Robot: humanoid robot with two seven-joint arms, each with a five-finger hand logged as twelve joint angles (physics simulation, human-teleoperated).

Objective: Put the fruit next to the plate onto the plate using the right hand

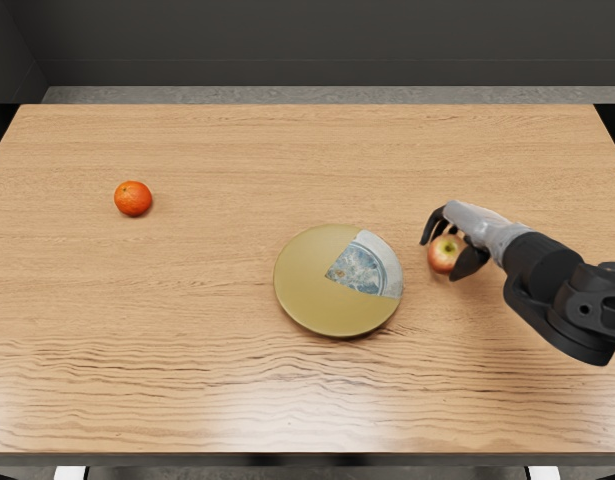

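The apple (444,253) rests on the worktop (237,400) just right of the plate (307,310), already enclosed by the curled fingers of the right robot hand (469,236), so the plate lies to its left.

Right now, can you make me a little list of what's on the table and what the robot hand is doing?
table: wooden
plate: yellow-green with a blue-grey patch, near the middle
apple: on the table just right of the plate, not on it
orange: far left, on its own
right robot hand: fingers curled around the apple
left arm: not in view
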